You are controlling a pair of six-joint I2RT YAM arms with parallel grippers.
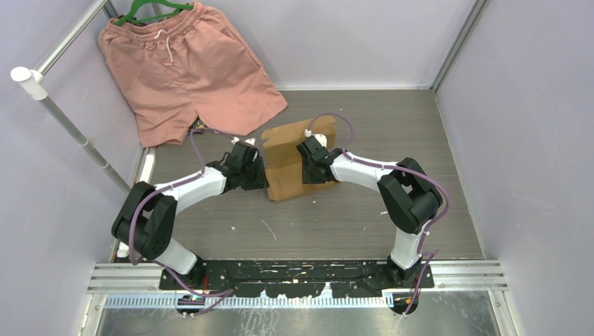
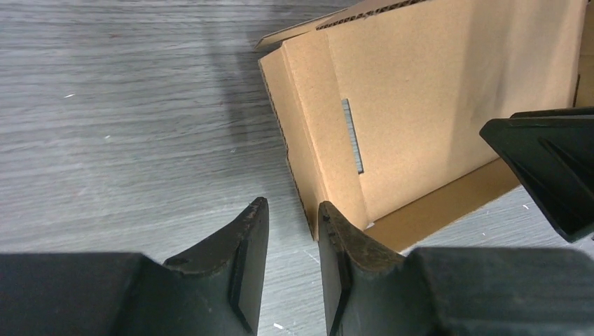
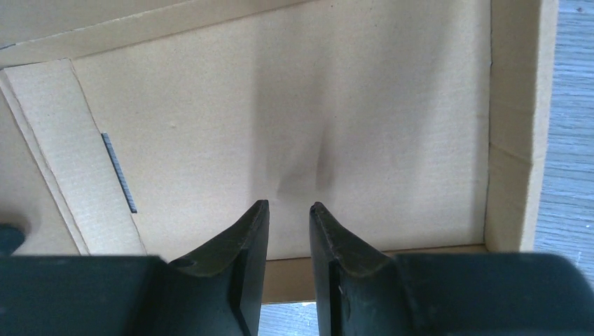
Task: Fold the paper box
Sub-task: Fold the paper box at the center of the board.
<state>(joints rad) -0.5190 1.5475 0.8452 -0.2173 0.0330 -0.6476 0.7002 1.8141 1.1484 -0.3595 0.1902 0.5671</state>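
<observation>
Grey table (image 1: 315,224) | paper box (image 1: 284,157) under right claw (image 3: 288,208), beside left claw (image 2: 293,210)

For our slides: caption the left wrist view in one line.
Left gripper, jaws slightly apart, poised at a corner of the brown corrugated cardboard box on a grey table.

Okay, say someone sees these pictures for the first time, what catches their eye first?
The brown box in the middle of the table, sides partly raised, with both arms meeting at it: the left gripper at its left corner, the right gripper over its inner panel. Next, the pink shorts at the far left corner.
</observation>
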